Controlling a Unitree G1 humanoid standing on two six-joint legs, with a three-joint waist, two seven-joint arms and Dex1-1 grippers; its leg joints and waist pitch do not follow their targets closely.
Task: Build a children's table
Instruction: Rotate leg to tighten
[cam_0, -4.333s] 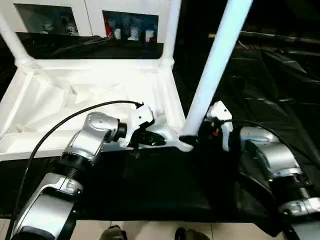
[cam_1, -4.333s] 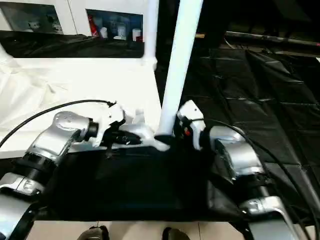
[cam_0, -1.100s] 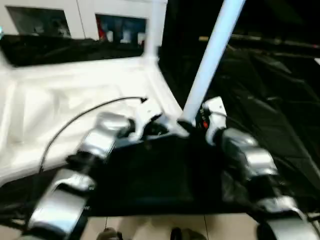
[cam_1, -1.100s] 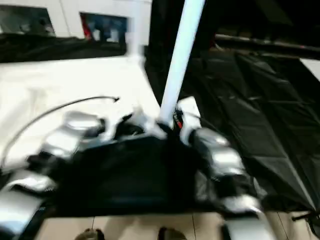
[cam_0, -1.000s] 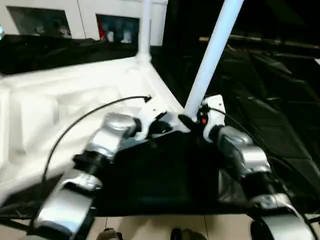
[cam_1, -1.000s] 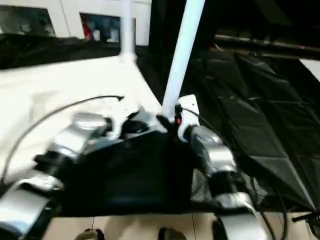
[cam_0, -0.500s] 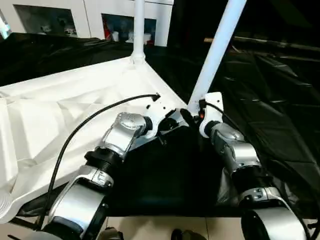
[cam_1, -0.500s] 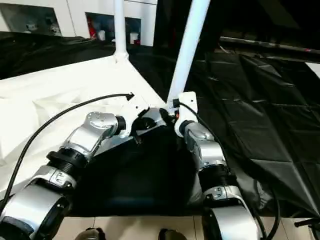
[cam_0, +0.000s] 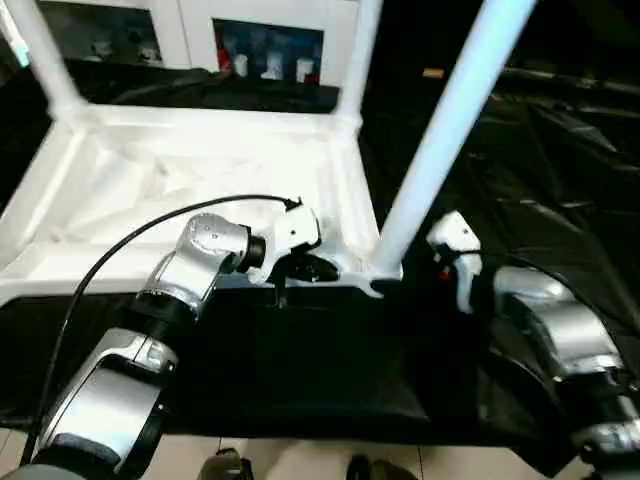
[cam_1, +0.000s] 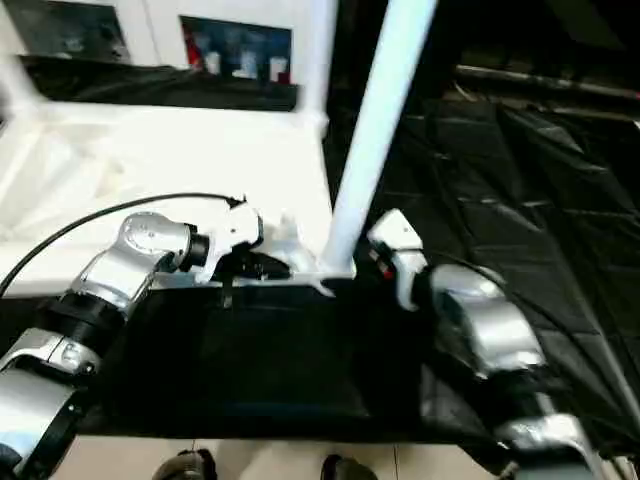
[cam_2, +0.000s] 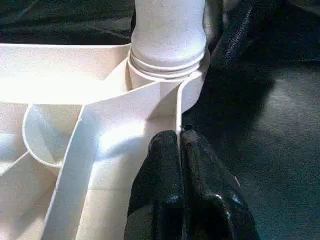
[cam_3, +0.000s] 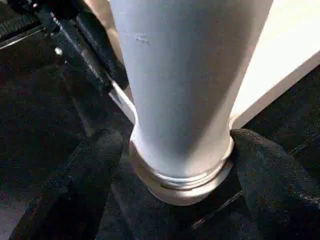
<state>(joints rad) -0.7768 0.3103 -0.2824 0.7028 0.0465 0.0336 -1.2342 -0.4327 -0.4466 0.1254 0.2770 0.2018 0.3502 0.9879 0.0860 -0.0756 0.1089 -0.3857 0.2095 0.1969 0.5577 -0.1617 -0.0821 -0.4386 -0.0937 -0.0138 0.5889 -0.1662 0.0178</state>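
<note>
The children's table lies upside down: a white tabletop (cam_0: 200, 180) with its ribbed underside up. Two legs (cam_0: 358, 60) stand in the far corners. A third leg (cam_0: 450, 130) rises from the near right corner socket (cam_0: 385, 270). My left gripper (cam_2: 179, 137) is shut on the thin rim of the tabletop just beside that socket, also seen as the left gripper (cam_0: 305, 268) in the left eye view. My right gripper (cam_3: 180, 150) is open, one black finger (cam_3: 85, 165) on each side of the third leg's flared end (cam_3: 182, 175).
A white cabinet (cam_0: 270, 40) with glass doors stands behind the tabletop. Black sheeting (cam_0: 330, 360) covers the surface and spreads far to the right. A black cable (cam_0: 120, 250) arcs over my left arm. A person's shoes (cam_0: 225, 465) show at the near edge.
The head camera has hardly moved, but the table has turned. My right wrist now sits a little further out from the leg's foot. The left grip on the rim holds.
</note>
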